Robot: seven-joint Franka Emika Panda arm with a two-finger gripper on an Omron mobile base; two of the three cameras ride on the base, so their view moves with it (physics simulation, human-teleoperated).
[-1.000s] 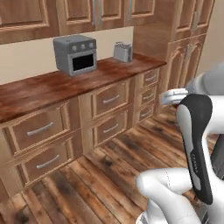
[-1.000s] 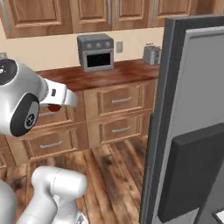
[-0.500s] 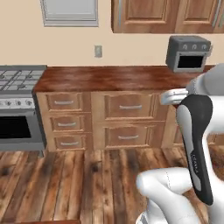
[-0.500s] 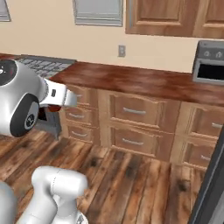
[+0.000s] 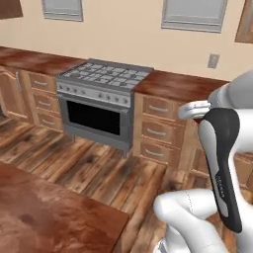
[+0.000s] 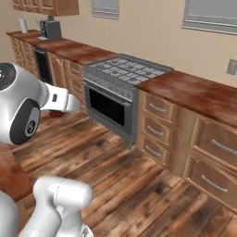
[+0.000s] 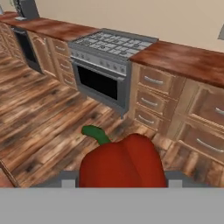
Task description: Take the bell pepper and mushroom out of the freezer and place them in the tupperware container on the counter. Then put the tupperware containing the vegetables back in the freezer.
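In the hand view, the glossy red bell pepper [image 7: 122, 164] with a green stem sits low in the frame, and my gripper [image 7: 118, 181] is shut on it, its fingers showing on either side of it. The right base view shows the pepper [image 6: 56, 114] as a red patch under my hand, held above the wood floor. A reddish-brown counter [image 5: 178, 84] over light cabinets runs along the far wall. The mushroom, the freezer and the tupperware container are out of view.
A grey stove [image 5: 101, 101] with a dark oven door stands in the wall counter [image 6: 199, 92]. The corner of another reddish-brown wood top [image 5: 49, 217] lies close at the lower left. Open wood floor [image 5: 99, 163] spreads between it and the stove.
Both base views have swung round with the base, from the counter with the toaster oven to the stove. The pepper stays in the gripper, and the arm keeps its pose.
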